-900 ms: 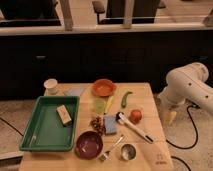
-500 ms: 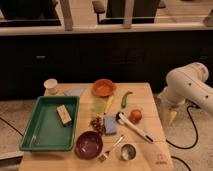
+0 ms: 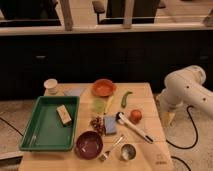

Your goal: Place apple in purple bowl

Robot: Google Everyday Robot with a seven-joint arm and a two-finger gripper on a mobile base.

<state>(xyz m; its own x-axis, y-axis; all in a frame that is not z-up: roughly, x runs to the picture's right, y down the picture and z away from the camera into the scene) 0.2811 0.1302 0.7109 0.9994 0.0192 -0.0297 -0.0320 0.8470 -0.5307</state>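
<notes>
Gripper lowered slightly over last sec: gripper [image 3: 169, 118] hung off the counter's [image 3: 144, 93] right edge, fingers released, holding nothing. Apple [image 3: 135, 116] sat on counter's right side, well apart from purple bowl [image 3: 89, 144] at front. Reach prob. just begun.

Wooden table [image 3: 150, 156]: green tray [image 3: 42, 127], purple bowl [image 3: 89, 145], orange bowl [image 3: 104, 87], apple [image 3: 135, 116], pepper [image 3: 125, 98], grapes [image 3: 95, 123], fork [image 3: 112, 148], steel cup [image 3: 128, 151], white cup [image 3: 50, 86]. Hand [image 3: 170, 118] beside right edge, fingers apart.
</notes>
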